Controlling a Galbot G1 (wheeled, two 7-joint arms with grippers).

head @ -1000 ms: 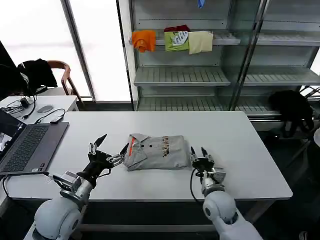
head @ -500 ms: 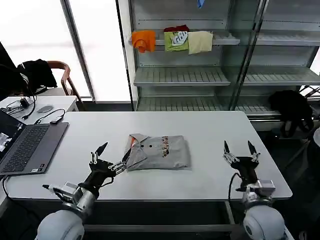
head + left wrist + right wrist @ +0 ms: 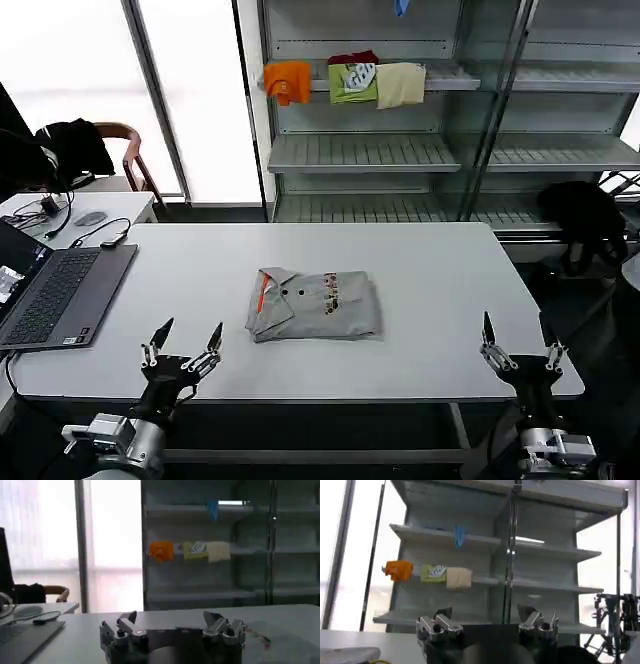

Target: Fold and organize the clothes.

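A folded light grey collared shirt [image 3: 315,305] with orange neck lining and buttons lies flat in the middle of the white table [image 3: 440,280]. My left gripper [image 3: 184,338] is open at the table's front edge, to the left of the shirt and apart from it; the left wrist view shows its fingers [image 3: 170,617] spread with nothing between them. At the front right corner my right gripper [image 3: 517,333] stands open, well away from the shirt. In the right wrist view it [image 3: 485,612] holds nothing, and the shirt's edge [image 3: 345,653] shows low down.
An open laptop [image 3: 50,290] lies on the table's left end. Behind stand metal shelves [image 3: 400,150] with orange, green and cream garments [image 3: 350,80]. A chair with a black garment [image 3: 75,145] is at the back left, and a black bag [image 3: 585,215] at the right.
Both grippers have drawn back from the shirt's sides to the table's front edge. The left has left the collar end, and the right has swung out to the front right corner. The shirt has stayed put.
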